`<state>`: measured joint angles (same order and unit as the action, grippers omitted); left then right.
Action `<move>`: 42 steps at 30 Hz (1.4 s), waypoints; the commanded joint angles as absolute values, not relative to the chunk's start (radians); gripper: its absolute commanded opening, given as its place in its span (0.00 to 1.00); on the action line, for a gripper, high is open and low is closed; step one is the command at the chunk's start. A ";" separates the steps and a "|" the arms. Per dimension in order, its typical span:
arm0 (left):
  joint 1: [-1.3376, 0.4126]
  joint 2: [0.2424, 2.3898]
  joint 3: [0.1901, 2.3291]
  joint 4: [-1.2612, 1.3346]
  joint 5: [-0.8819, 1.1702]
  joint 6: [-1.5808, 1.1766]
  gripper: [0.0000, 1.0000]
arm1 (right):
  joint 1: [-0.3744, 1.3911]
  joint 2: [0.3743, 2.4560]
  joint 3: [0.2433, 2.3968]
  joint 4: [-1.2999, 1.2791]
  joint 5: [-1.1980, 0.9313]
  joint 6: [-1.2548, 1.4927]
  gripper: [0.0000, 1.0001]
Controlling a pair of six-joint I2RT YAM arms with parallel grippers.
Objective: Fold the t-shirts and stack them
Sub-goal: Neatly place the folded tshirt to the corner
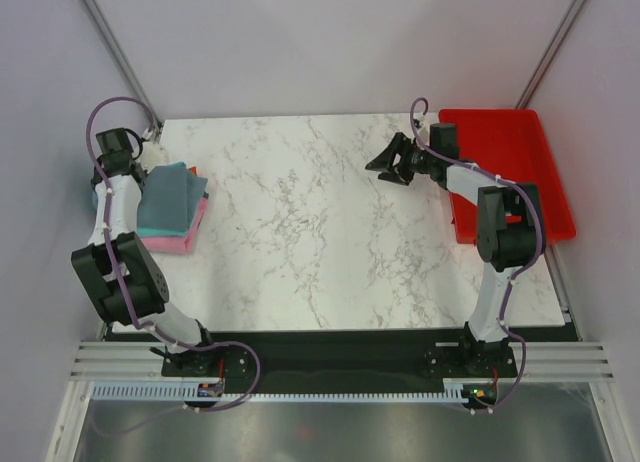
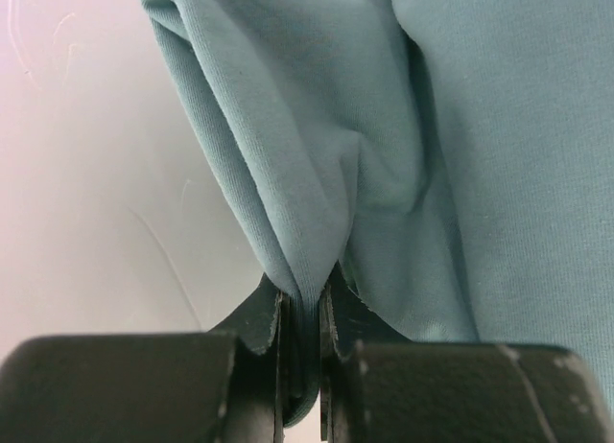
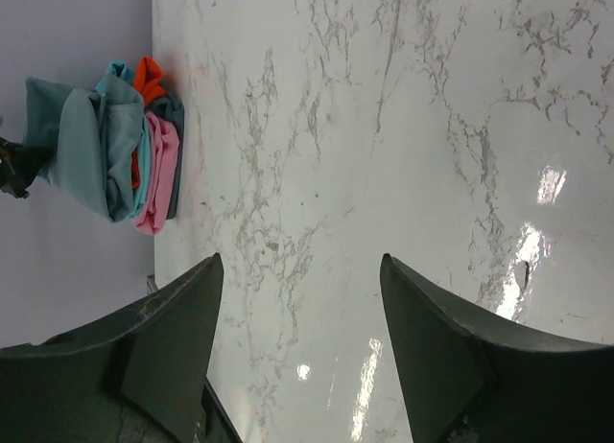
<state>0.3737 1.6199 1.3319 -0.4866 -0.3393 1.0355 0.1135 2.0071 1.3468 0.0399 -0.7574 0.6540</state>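
Note:
A stack of folded t-shirts lies at the table's left edge. The slate grey-blue shirt [image 1: 172, 190] is on top, with teal [image 1: 158, 229] and pink [image 1: 178, 245] below and an orange sliver [image 1: 193, 169] at the back. My left gripper [image 1: 140, 170] is at the stack's back left corner. In the left wrist view it [image 2: 307, 294] is shut on a fold of the grey-blue shirt [image 2: 432, 127]. My right gripper [image 1: 385, 163] is open and empty above the back right of the table. The right wrist view shows its jaws wide apart [image 3: 299, 261], with the stack [image 3: 106, 146] far off.
A red plastic tray [image 1: 520, 142] stands at the back right on the marble table [image 1: 320, 242]. Grey walls close in on both sides. The arm bases sit at the near edge.

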 commanded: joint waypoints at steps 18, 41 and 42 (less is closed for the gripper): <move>0.370 1.615 1.264 0.373 -0.210 1.129 0.02 | 0.187 1.968 1.382 0.003 -0.715 0.538 0.75; 0.370 1.577 1.190 0.305 -0.255 1.086 0.02 | 0.192 1.991 1.407 -0.029 -0.696 0.520 0.75; 0.370 1.577 1.195 0.305 -0.256 1.085 0.02 | 0.190 1.990 1.405 -0.028 -0.696 0.520 0.75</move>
<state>0.3660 1.6295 1.1862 0.2333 -0.2344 1.0897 0.1871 2.0071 1.3735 -0.0418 -0.7002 0.5346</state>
